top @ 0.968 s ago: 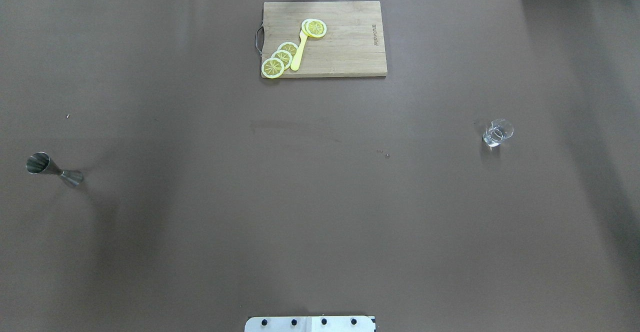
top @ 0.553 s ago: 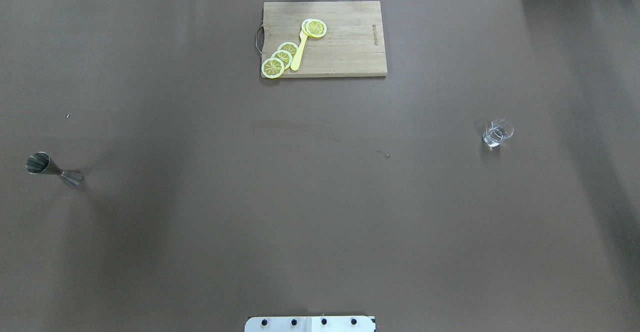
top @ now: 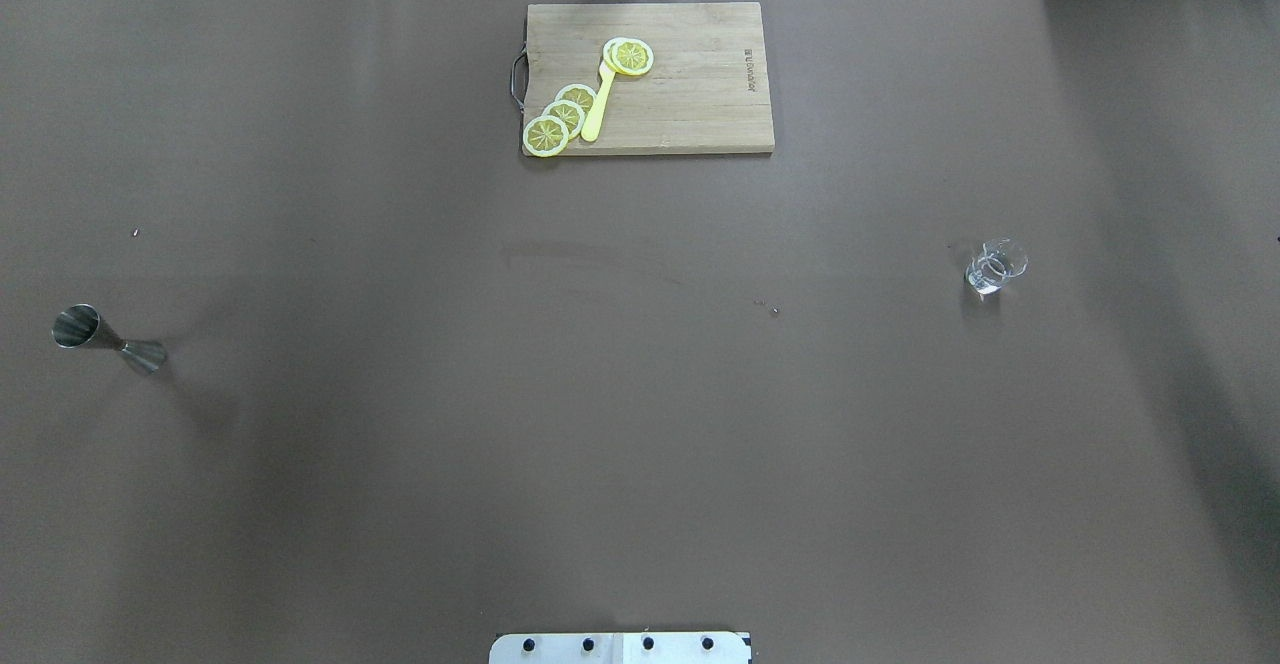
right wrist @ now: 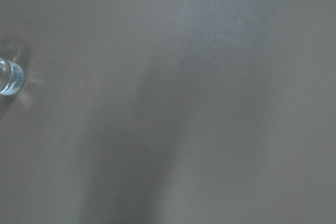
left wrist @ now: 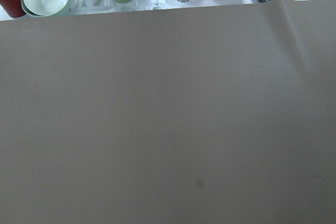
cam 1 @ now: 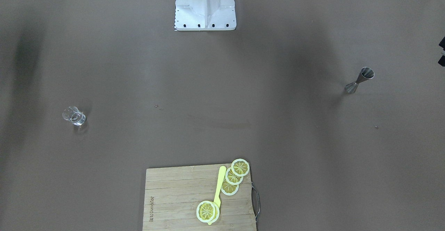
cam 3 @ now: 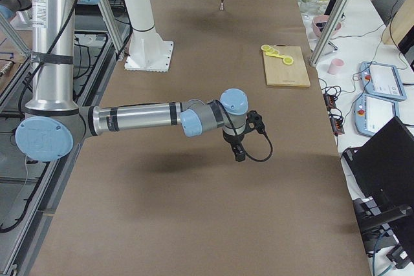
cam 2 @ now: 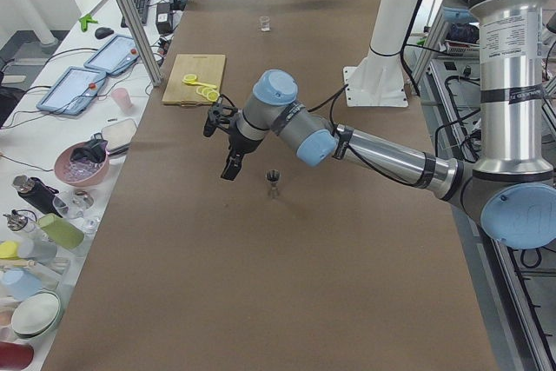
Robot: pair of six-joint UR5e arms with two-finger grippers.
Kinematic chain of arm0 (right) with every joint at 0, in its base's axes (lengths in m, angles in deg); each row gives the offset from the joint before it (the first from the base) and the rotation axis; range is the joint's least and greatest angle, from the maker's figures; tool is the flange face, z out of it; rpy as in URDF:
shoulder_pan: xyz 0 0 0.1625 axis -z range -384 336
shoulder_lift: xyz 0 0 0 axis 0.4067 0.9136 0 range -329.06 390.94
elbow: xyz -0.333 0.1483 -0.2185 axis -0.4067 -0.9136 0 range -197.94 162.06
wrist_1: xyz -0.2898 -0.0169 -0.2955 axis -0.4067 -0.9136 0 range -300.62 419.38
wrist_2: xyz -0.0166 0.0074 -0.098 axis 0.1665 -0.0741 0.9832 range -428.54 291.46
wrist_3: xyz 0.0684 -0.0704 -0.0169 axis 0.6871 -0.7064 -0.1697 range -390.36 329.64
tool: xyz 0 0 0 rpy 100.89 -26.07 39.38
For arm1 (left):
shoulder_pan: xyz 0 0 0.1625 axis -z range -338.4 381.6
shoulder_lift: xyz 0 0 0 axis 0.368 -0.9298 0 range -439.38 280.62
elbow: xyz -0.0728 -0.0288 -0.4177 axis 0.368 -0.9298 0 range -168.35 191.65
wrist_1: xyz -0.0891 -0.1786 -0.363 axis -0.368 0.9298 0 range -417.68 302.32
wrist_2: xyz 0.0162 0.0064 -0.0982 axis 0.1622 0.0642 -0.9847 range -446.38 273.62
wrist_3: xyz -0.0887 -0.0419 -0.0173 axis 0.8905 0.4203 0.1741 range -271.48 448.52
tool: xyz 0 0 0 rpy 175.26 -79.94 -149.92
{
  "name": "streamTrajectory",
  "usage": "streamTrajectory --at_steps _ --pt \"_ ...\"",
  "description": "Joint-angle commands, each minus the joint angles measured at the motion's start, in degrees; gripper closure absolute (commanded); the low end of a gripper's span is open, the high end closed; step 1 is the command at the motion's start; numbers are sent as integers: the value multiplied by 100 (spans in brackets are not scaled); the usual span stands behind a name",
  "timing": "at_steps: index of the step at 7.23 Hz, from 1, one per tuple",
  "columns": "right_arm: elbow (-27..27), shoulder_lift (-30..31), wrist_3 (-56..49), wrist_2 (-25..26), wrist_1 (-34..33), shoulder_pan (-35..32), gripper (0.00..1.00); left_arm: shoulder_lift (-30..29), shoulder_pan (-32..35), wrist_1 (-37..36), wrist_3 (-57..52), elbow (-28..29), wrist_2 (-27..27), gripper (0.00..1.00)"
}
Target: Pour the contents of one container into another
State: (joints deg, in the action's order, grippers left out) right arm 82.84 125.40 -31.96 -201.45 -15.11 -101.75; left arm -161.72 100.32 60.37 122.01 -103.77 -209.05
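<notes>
A slim, hourglass-shaped steel jigger (top: 108, 340) is standing upright at the far left of the matte brown table (top: 400, 444), with the left fingers (cam 2: 229, 165) hanging near it; they are spread wide open. A wooden board (top: 700, 104) is carrying round lemon slices (top: 546, 135). A small clear glass (top: 995, 265) is standing far right; the right fingers (cam 3: 239, 153) are equally wide open.

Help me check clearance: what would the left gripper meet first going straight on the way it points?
Probably the bare table cover: the left gripper points down, and its wrist view shows bare cover ahead. The jigger stands beside it, seemingly off that line, though depth is unclear.
</notes>
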Motion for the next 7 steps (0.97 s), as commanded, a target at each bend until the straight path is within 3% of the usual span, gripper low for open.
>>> streamTrajectory --at_steps 1,2,5,7 --pt "29 -16 54 -7 837 424 0 270 -470 496 612 -375 792 3" --pt "12 -16 -7 2 1066 697 0 393 -820 821 954 -455 1240 3" --pt "29 -60 159 29 1700 1191 0 998 -1095 2260 1203 -464 1700 3" --pt "90 -297 946 54 1832 1366 0 1385 -1751 2895 1675 -447 2558 3"
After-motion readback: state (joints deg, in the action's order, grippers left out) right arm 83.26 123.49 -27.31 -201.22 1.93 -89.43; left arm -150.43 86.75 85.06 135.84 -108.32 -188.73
